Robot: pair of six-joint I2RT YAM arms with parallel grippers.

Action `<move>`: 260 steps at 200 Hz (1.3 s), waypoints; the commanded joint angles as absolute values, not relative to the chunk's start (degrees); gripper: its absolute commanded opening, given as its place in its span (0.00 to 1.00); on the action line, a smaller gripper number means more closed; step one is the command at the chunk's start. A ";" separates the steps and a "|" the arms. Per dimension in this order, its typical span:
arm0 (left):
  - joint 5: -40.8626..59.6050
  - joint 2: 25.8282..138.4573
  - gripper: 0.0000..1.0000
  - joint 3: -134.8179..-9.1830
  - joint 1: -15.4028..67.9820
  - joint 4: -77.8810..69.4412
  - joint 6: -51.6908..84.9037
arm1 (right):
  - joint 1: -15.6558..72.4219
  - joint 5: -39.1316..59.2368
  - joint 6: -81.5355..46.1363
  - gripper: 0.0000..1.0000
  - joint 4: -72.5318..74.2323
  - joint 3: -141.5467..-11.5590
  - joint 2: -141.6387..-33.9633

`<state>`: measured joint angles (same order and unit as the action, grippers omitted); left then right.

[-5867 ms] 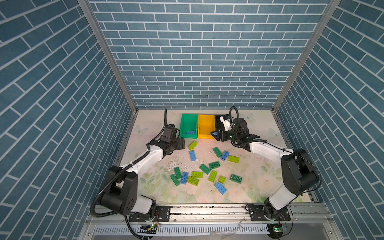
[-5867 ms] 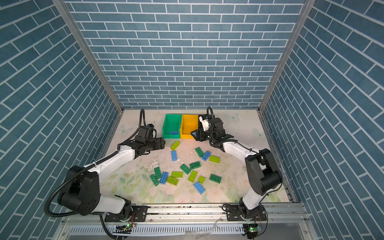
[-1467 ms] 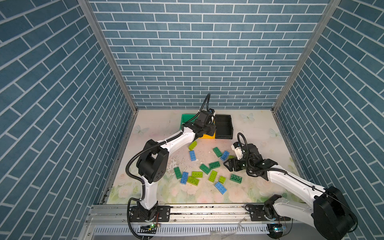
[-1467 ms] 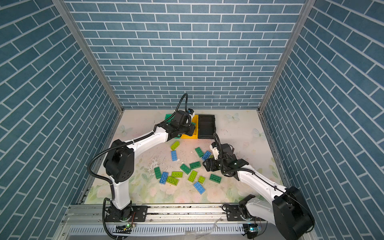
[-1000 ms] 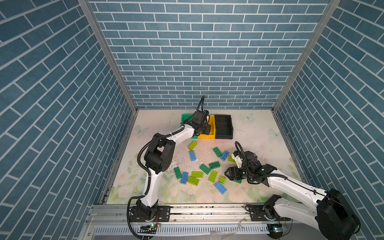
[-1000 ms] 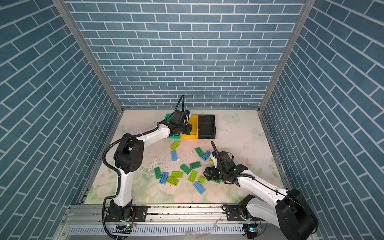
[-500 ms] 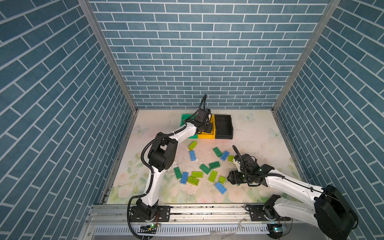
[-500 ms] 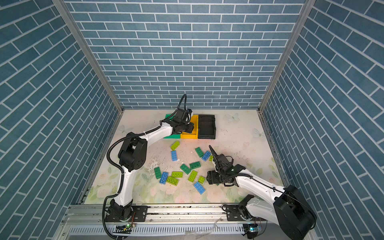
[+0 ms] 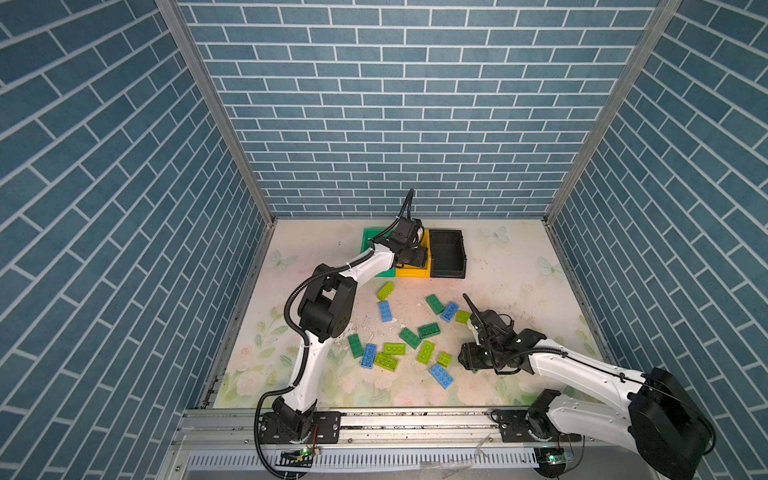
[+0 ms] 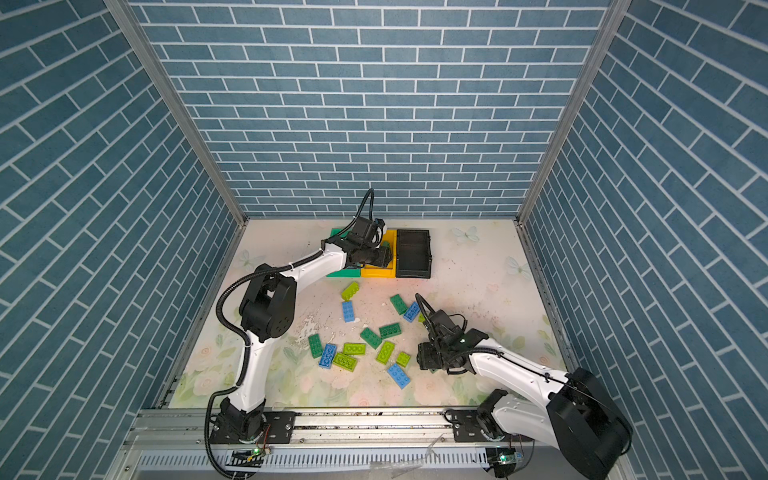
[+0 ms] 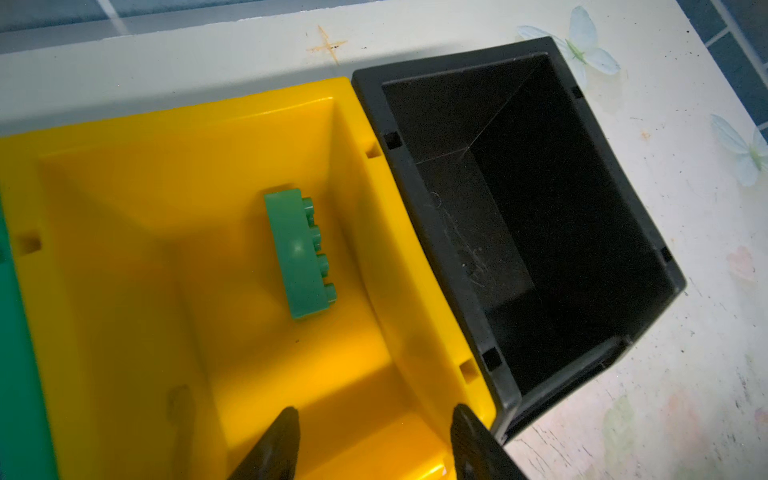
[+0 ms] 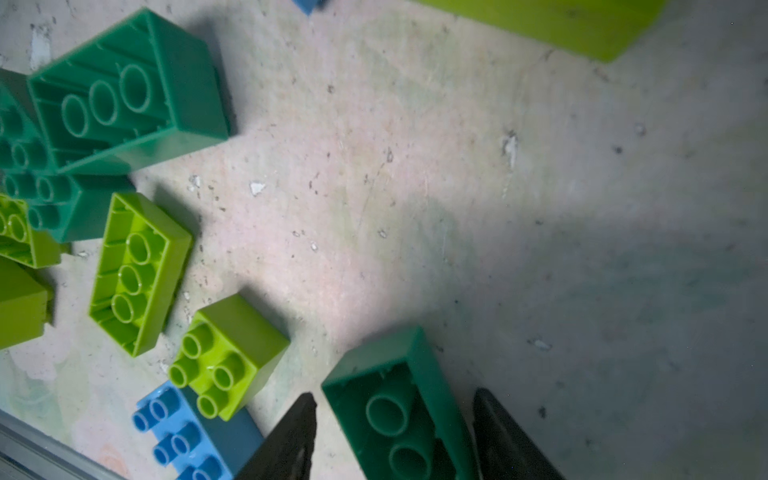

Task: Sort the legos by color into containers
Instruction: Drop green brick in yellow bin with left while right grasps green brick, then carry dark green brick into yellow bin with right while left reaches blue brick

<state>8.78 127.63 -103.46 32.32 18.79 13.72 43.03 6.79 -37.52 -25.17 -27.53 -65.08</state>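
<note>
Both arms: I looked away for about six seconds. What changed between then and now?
The left gripper moved from near the green bin to over the yellow bin and stands open above a dark green brick inside it. The right gripper pulled back from the black bin to the loose bricks, jaws open around another dark green brick. Bins and the other loose bricks look unmoved.

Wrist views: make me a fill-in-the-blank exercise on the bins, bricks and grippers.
The bin holding the lone brick is ___.
The black bin is ___.
The right gripper straddles a dark green brick lying studs ___.
The left gripper is ___.
Missing: yellow, empty, down, open.
</note>
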 commanded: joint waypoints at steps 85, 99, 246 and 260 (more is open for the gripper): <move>4.92 115.60 0.62 -91.24 32.43 13.75 14.43 | 44.97 2.41 -40.15 0.32 -28.19 -28.74 -71.42; 4.83 114.91 0.62 -91.24 32.35 15.31 14.77 | 44.99 1.83 -39.65 0.27 -29.16 -30.55 -72.45; -2.46 99.80 0.62 -73.01 31.69 15.73 17.69 | 36.48 6.76 -32.07 0.15 -6.10 -46.11 -80.53; -1.90 99.03 0.62 -72.32 31.64 17.10 18.30 | 35.17 8.24 -31.53 0.15 -3.35 -48.52 -82.80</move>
